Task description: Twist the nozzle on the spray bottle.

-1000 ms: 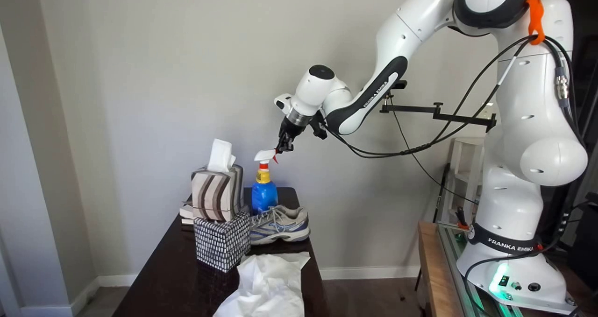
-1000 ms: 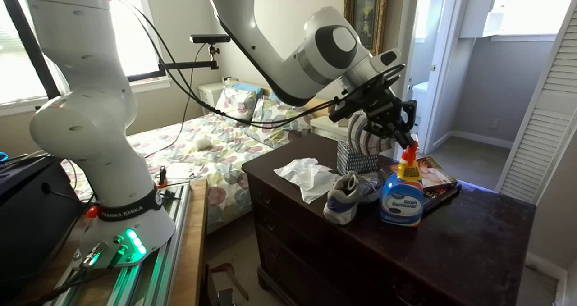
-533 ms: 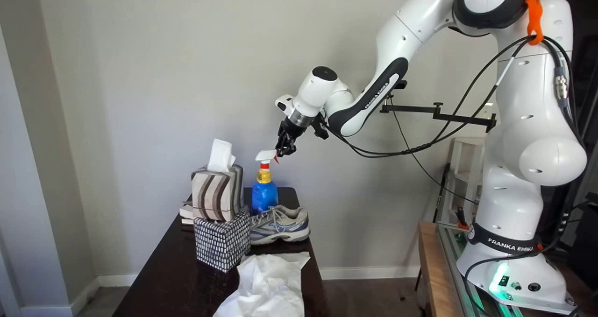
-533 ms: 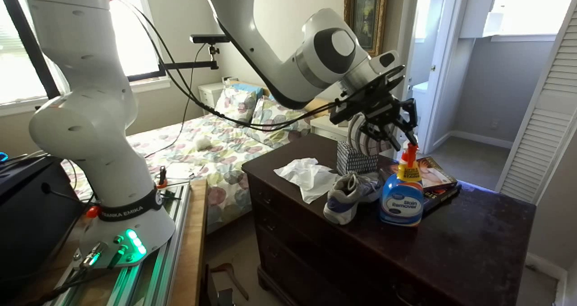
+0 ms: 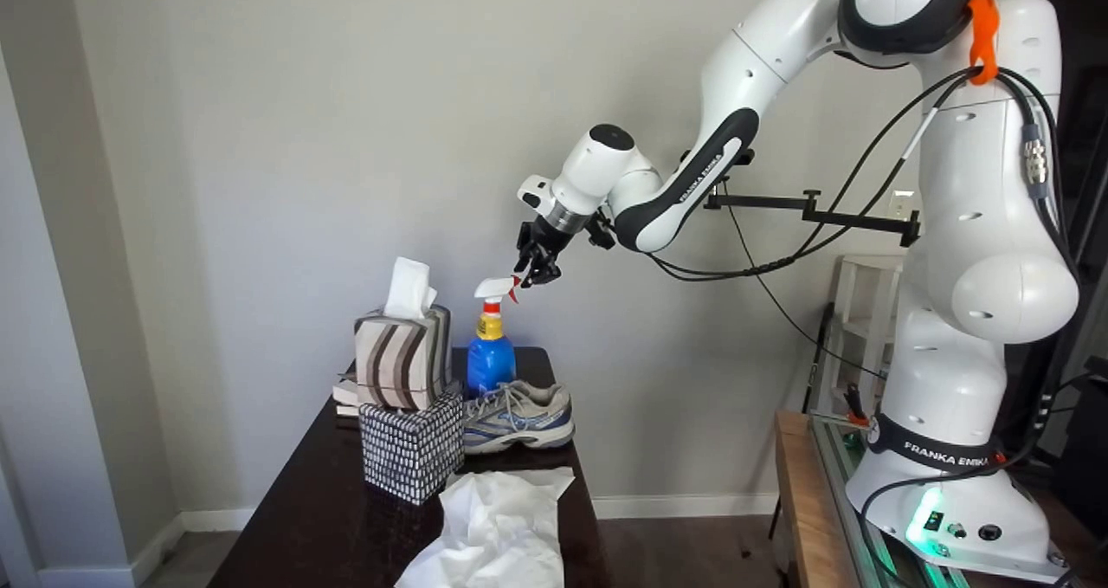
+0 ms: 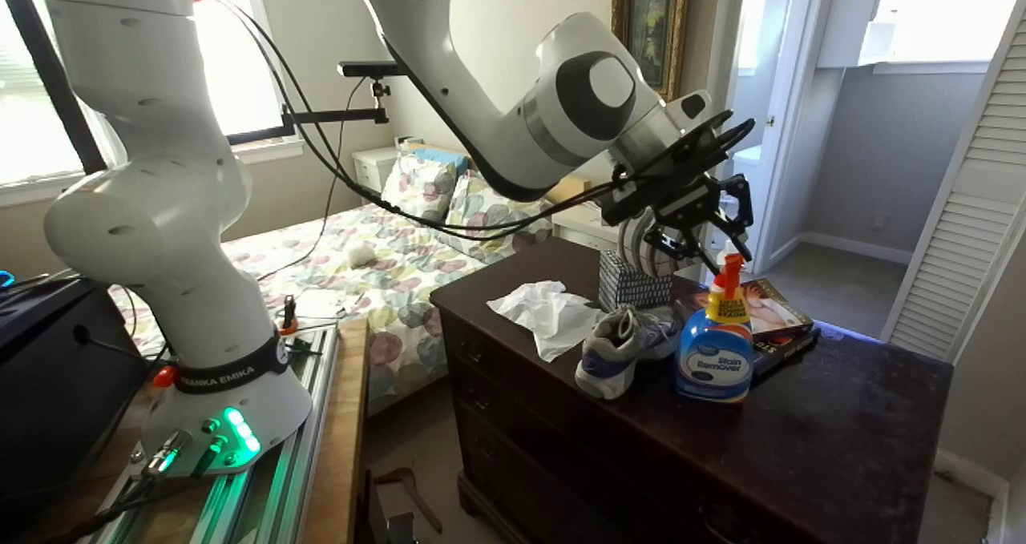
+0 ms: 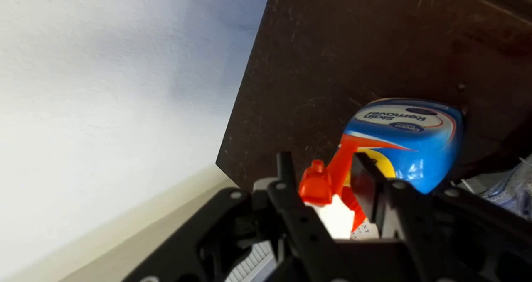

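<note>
Dresser (image 6: 850, 432): dark, scuffed top; drawers on its front.
Bottle (image 6: 715, 360): upright on the dresser, blue, "Stain Remover" on the label. In an exterior view it stands between the shoe (image 6: 611, 361), to its left, and the books (image 6: 777, 309), to its right and farther back.
Head (image 5: 493, 288): white, atop the bottle; a red-orange trigger (image 7: 343, 161) hangs from it.
Nozzle (image 7: 316, 188): red-orange, at the front of the head, on the side facing the arm (image 5: 736, 77).
Claw (image 7: 323, 156): at the front of the head; fingers (image 7: 286, 167) spread, the gap wider than the nozzle, which shows between them in the wrist view. Nothing clasped. Whether either finger touches the nozzle, I cannot tell; one covers part of the trigger there.
Arm: white, extended from its base (image 5: 1013, 493), wrist angled down toward the bottle; green light glowing at the base.
Shoe: grey and blue, just beside the bottle; contact unclear.
Paper (image 6: 549, 312): white, crumpled, on the dresser, near the shoe.
Checked box (image 5: 414, 449): on the dresser, left of the shoe in an exterior view.
Striped box (image 5: 389, 363): tilted, above the checked box; white tissue (image 5: 409, 289) standing up from it.
Bed (image 6: 345, 276): well apart from the dresser, patterned cover.
</note>
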Robot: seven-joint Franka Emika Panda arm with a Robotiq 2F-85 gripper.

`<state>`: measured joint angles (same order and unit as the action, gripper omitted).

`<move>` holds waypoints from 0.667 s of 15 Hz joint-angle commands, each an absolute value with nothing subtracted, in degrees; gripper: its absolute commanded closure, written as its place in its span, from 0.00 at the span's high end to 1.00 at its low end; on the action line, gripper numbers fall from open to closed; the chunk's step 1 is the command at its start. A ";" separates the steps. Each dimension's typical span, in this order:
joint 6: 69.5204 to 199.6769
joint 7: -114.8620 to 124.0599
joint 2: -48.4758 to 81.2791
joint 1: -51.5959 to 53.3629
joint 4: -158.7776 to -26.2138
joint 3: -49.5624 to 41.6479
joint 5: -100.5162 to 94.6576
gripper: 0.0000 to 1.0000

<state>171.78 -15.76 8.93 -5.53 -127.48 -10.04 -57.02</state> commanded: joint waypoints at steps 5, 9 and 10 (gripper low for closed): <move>178.35 -24.86 9.77 -9.43 -129.00 -7.83 -51.05 0.46; 179.92 -30.23 10.57 -11.58 -130.34 -4.63 -44.75 0.33; 179.79 -31.33 10.68 -12.22 -130.34 -3.75 -43.39 0.25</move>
<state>178.17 -26.64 10.25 -9.72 -129.32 -6.55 -47.91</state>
